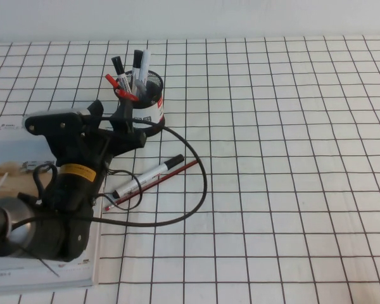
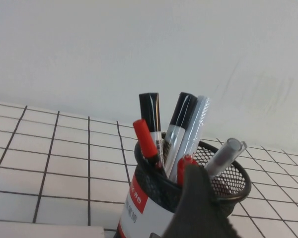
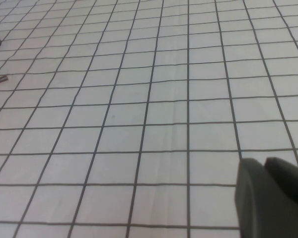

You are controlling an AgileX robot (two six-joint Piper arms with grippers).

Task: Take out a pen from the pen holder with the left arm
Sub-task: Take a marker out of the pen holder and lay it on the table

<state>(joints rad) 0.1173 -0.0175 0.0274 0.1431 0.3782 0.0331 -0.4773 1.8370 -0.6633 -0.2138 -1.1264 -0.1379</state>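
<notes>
Lining up on pens [image 1: 137, 66] upright in the pen holder [image 1: 149, 109], none lifted yet.
Left gripper [image 1: 111, 114] just beside the holder, spread wide and empty, probably readying for the red pen [image 1: 120, 86]; marker [image 1: 145, 177] and red pencil [image 1: 177, 171] loose nearby; right gripper [image 3: 273, 198] well apart, fingers together, parked.

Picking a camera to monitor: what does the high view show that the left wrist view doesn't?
Only high: a marker and red pencil lying on the table. Both: a clear pen leaning in the pen holder, that holder and the open left end effector beside it. The right end effector, over the table, shows in neither.
</notes>
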